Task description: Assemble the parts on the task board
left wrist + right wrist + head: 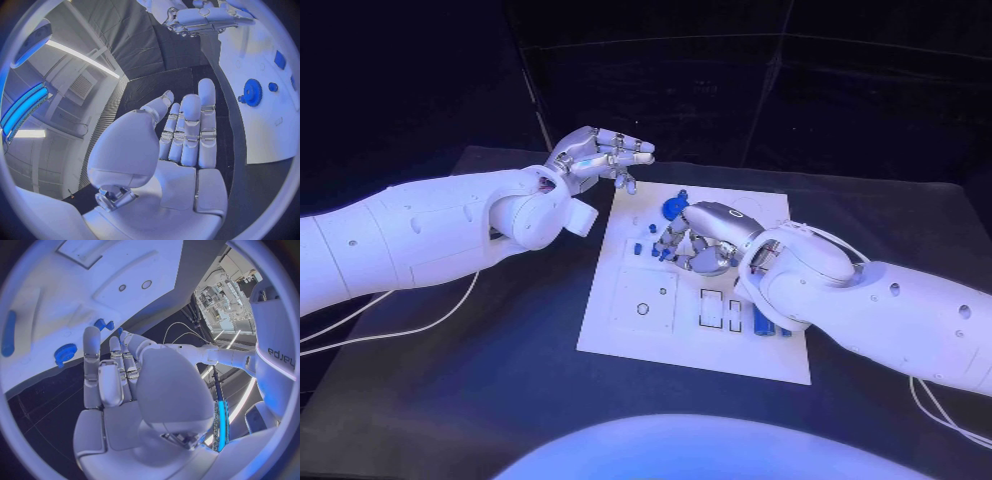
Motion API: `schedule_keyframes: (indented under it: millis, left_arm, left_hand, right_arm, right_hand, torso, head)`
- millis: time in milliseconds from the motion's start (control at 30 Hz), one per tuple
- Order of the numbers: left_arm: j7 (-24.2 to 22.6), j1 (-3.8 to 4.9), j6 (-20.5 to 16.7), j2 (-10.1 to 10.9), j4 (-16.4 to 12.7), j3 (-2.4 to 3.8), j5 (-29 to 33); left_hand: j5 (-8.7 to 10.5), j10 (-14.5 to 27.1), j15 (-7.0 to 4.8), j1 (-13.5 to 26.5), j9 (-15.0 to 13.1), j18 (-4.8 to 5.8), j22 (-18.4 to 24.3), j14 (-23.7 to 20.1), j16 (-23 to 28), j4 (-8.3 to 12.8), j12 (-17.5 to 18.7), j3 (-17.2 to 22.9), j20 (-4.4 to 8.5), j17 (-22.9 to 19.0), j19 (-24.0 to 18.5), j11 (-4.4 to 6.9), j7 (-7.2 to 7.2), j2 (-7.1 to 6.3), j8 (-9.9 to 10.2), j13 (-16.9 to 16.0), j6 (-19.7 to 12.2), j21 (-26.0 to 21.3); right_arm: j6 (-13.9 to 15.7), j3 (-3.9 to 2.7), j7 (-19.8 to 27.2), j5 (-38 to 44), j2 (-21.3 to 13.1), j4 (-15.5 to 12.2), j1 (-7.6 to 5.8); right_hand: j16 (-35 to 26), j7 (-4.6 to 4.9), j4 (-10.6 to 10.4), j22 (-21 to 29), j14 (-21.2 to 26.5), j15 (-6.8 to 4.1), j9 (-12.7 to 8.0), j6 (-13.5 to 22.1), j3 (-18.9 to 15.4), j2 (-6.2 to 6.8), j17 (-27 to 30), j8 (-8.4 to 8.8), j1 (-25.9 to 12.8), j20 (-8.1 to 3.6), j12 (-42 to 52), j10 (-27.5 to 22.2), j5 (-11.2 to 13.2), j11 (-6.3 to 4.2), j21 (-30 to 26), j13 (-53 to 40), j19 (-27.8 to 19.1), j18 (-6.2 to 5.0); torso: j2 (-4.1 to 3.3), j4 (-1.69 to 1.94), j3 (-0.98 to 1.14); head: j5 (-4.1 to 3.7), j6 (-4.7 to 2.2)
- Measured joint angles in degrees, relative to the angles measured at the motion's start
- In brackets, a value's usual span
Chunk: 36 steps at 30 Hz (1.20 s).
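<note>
Parts [678,203] under right hand [697,238]

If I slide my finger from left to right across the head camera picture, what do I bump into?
Robot's white left arm → silver left hand → white task board → silver right hand → white right arm.

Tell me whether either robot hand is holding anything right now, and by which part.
A small blue part is held. The left robot hand is off the task board with straight, empty fingers; the right robot hand hovers over the board, holding the part by its fingertips.
</note>
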<state>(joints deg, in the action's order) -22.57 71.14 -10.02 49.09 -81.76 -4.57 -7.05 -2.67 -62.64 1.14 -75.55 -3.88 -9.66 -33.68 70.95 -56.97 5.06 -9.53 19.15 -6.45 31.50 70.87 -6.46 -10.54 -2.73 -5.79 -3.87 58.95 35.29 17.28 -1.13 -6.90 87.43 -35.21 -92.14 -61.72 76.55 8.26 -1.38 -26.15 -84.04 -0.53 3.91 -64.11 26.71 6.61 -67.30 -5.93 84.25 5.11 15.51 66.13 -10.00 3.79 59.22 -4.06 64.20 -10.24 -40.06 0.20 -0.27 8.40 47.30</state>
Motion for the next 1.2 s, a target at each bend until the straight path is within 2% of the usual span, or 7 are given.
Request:
schedule_keyframes:
  millis: [133, 267, 567, 1200]
  left_arm:
    - [-0.4, 0.01, -0.2, -0.2, -0.1, 0.0, 0.0]
    - [-0.7, 0.02, -0.4, -0.2, -0.1, 0.0, 0.0]
    - [-1.0, 0.02, -0.6, -0.4, -0.1, 0.0, 0.0]
    - [-1.1, 0.02, -0.6, -0.6, 0.1, 0.0, 0.0]
  left_hand:
    - [0.0, 0.0, 0.0, 0.0, 0.0, 0.0, 0.0, 0.0, 0.0, 0.0, 0.0, 0.0, 0.0, 0.0, 0.0, 0.0, 0.0, 0.0, 0.0, 0.0, 0.0, 0.0]
    - [0.0, 0.0, 0.0, 0.0, 0.0, 0.0, 0.0, 0.0, 0.0, 0.0, 0.0, 0.0, 0.0, 0.0, 0.0, 0.0, 0.0, 0.0, 0.0, 0.0, 0.0, 0.0]
    - [0.0, 0.0, 0.0, 0.0, 0.0, 0.01, 0.0, 0.0, 0.0, 0.0, 0.0, 0.0, 0.0, 0.0, 0.0, 0.0, 0.0, 0.0, 0.0, 0.0, 0.0, 0.0]
    - [0.0, 0.0, 0.0, 0.0, 0.0, 0.0, 0.1, 0.0, 0.0, 0.0, 0.0, 0.0, 0.0, -0.1, 0.0, 0.0, 0.01, 0.0, 0.0, 0.0, 0.0, 0.0]
  right_arm:
    - [-0.8, 0.22, 0.6, 0.2, 0.6, 0.7, 0.59]
    - [-1.6, 0.44, 1.1, 0.3, 0.7, 1.2, 0.98]
    - [-3.4, 0.68, 1.4, 0.7, 0.5, 1.1, 1.33]
    - [-5.9, 1.08, 0.8, 2.2, 0.2, 0.6, 1.85]
  right_hand:
    - [0.0, -0.03, 0.0, 0.0, 0.0, 0.0, 0.0, 0.0, 0.0, -0.14, 0.0, 0.0, -0.1, 0.0, 0.0, 0.0, 0.0, 0.0, 0.0, 0.0, 0.0, -0.01]
    - [0.0, -0.04, 0.0, 0.1, 0.0, 0.0, 0.0, 0.0, 0.0, -0.14, 0.0, 0.0, -0.1, 0.0, 0.0, 0.0, 0.0, 0.0, 0.0, 0.0, 0.0, -0.01]
    - [0.0, -0.04, 0.0, 0.1, 0.0, 0.0, 0.0, 0.1, 0.0, -0.13, 0.0, 0.01, -0.1, 0.0, 0.0, 0.0, 0.0, 0.0, 0.0, 0.0, 0.0, -0.01]
    - [0.0, -0.04, 0.0, 0.0, 0.0, 0.0, 0.0, 0.1, 0.0, -0.14, 0.2, 0.16, -0.6, 0.0, 0.0, 0.0, 0.0, 0.0, 0.0, 0.0, 0.0, 0.0]
  torso:
    - [0.0, -0.03, 0.05]
    - [0.01, -0.09, 0.09]
    - [0.05, -0.16, 0.14]
    - [0.08, -0.13, 0.13]
  head:
    - [0.7, 0.34]
    - [0.96, 0.53]
    - [1.03, 0.93]
    - [0.54, 0.98]
